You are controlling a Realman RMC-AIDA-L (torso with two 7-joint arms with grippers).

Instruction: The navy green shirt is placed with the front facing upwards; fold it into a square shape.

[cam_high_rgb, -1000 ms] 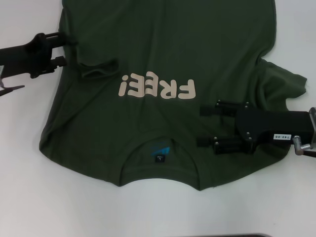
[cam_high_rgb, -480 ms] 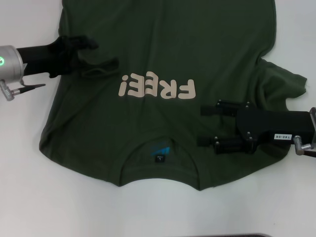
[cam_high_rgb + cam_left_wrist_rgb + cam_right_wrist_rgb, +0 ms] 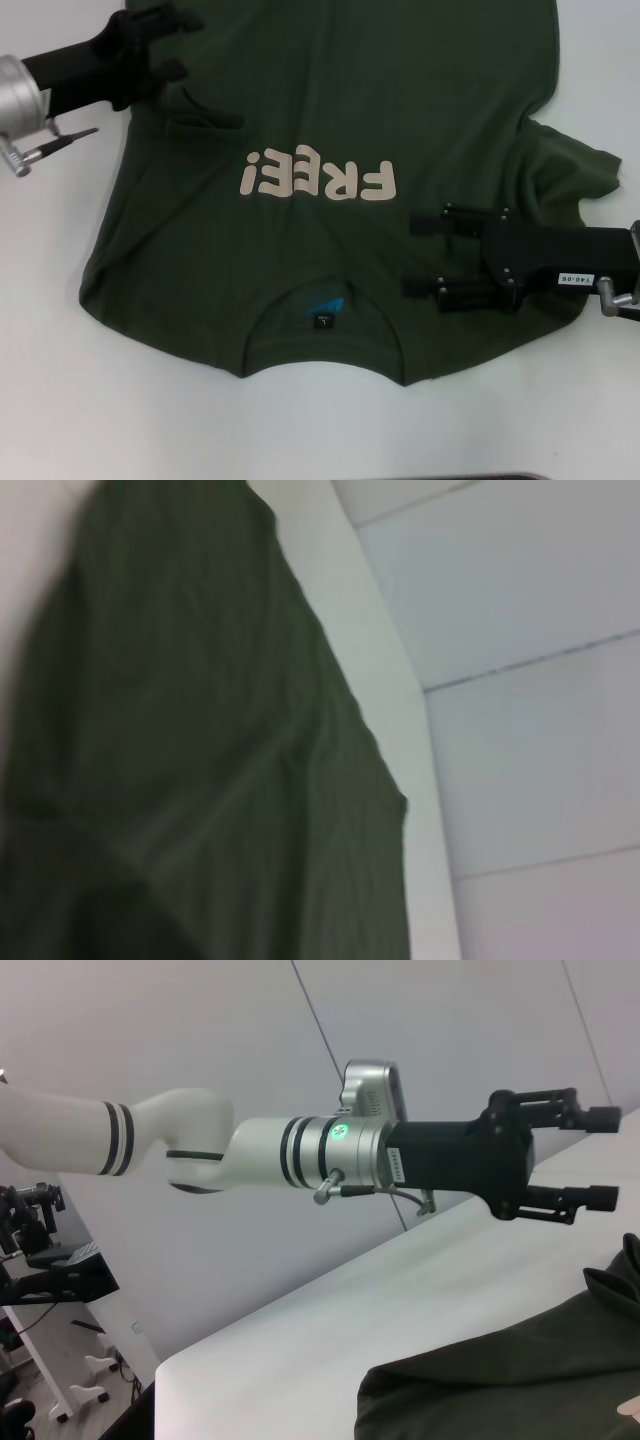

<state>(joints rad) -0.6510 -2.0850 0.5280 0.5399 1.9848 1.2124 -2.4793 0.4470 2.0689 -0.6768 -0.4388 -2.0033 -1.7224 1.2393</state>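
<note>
Meanwhile left gripper (image 3: 180,42) hovers open-fingered above the navy green shirt (image 3: 330,120) edge.

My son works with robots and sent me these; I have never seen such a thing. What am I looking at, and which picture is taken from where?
It is a two-armed robot folding laundry. The big picture looks down from a camera on its head: a navy green shirt lies front up on a white table, its lettering upside down from there. The left gripper hangs open over the shirt's far left edge, holding nothing. The right gripper is open over the right shoulder. The other two pictures come from wrist cameras: the left one sees shirt cloth close up, white table and wall panels, the right one looks across at the left gripper in the air.
</note>
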